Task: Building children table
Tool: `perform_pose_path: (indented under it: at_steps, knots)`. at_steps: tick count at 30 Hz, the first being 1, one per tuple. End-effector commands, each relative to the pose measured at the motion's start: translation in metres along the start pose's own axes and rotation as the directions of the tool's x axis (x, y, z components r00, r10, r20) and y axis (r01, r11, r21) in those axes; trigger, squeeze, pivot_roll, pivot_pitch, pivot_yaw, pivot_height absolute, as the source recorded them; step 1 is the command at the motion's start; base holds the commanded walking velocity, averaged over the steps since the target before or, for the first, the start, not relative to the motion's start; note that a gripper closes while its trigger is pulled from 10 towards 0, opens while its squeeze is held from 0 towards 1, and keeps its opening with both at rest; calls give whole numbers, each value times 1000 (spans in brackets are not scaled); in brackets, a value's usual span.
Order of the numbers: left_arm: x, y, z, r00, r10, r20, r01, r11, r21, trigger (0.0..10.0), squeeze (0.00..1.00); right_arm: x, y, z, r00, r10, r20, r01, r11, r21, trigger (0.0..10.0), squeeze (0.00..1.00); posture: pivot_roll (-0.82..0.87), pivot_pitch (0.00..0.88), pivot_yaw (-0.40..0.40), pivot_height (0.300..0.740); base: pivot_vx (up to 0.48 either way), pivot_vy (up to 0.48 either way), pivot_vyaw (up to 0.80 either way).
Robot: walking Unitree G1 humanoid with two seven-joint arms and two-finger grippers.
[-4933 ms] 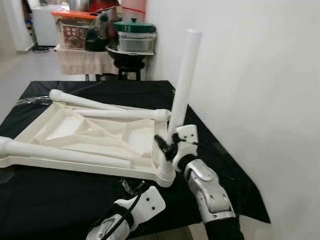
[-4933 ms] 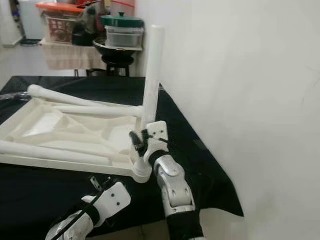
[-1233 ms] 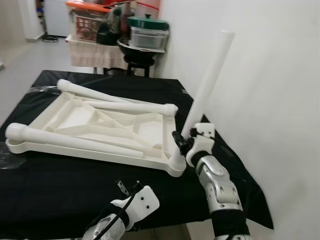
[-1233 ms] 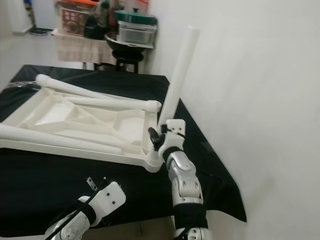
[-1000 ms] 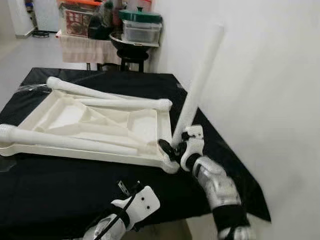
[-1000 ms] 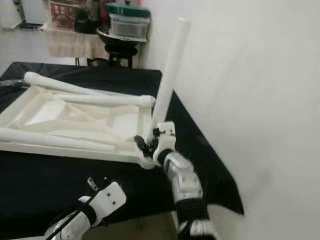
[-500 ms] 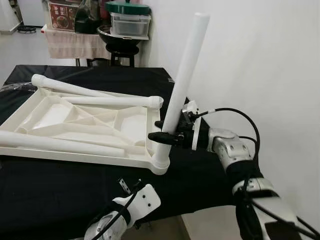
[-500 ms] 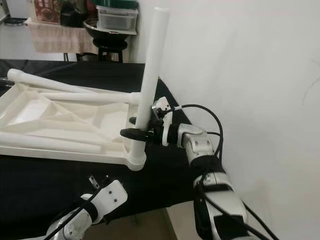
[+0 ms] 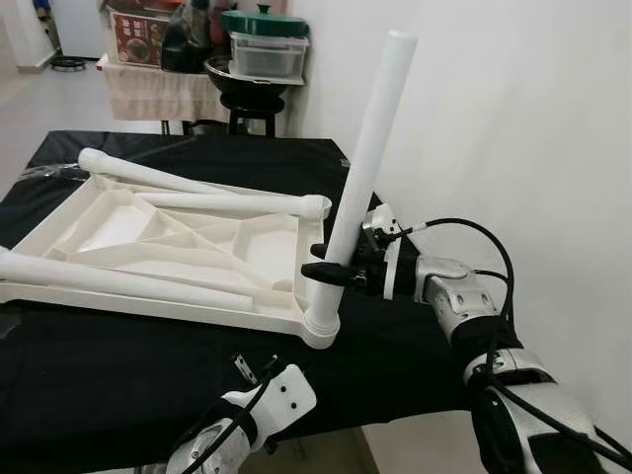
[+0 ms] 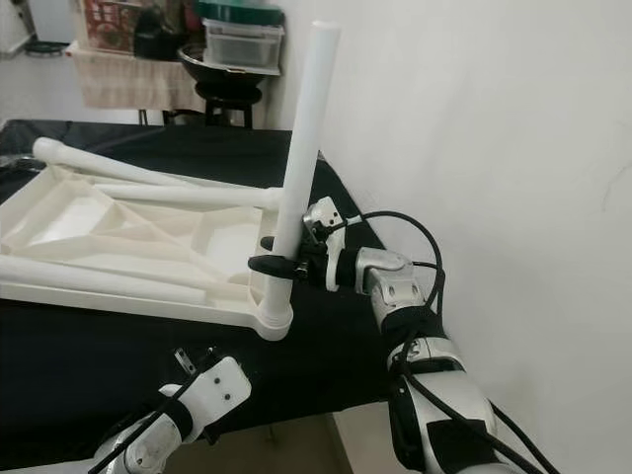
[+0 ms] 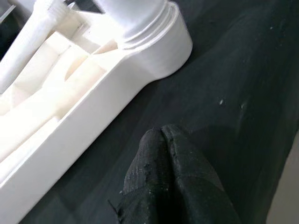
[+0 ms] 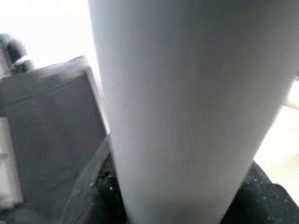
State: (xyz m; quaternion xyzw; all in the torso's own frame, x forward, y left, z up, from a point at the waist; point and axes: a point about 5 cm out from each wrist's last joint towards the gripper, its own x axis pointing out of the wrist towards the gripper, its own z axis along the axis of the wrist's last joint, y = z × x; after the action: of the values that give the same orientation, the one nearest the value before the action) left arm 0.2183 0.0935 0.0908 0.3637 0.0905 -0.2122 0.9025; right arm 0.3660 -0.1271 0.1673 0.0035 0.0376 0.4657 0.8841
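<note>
In the centre of the frame we see our right gripper (image 9: 331, 272) reaching in from the right side, its black fingers (image 9: 318, 269) pinching the low part of a white table leg (image 9: 365, 158). This leg stands almost upright, leaning a little to the right at its top, and its foot sits in the round corner socket (image 9: 321, 326) of the white table top (image 9: 148, 257). The table top lies upside down on a black cloth (image 9: 118, 365) that covers the work surface, and it takes the left half of the frame. Three other legs lie flat on it: one leg (image 9: 148, 176) along the far edge, one leg (image 9: 118, 286) along the near edge at the left. The third leg also lies by the far edge, ending near the held leg.

At the bottom of the frame, near the centre, our left gripper (image 11: 163, 140) hangs over the black cloth just beside the corner socket (image 11: 159, 39); its two black fingers are pressed together and hold nothing.

In the upper left of the frame, behind the cloth, we see a small stand with a green-lidded pot (image 9: 265, 22) and plastic boxes (image 9: 267, 57). A white wall (image 9: 513, 118) fills the right side.
</note>
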Motion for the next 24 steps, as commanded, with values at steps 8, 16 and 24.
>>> perform_pose_path:
  at_steps: [8,16,24]
  knots:
    - [-8,3,5,1000,0,26,-1,1000,11,10000,0,-18,33,-63,736,-669,-102,672,705,229,0,0,64,0,-89,740,0,0,0]
    - [-6,2,6,1000,-4,29,3,1000,12,10000,0,-1,34,-51,798,-601,-57,603,792,93,10000,1000,71,0,-84,740,0,0,0]
    - [-3,0,8,1000,-7,27,6,1000,9,10000,0,20,42,-10,999,-10,40,9,1000,7,10000,0,87,0,-93,740,0,0,0]
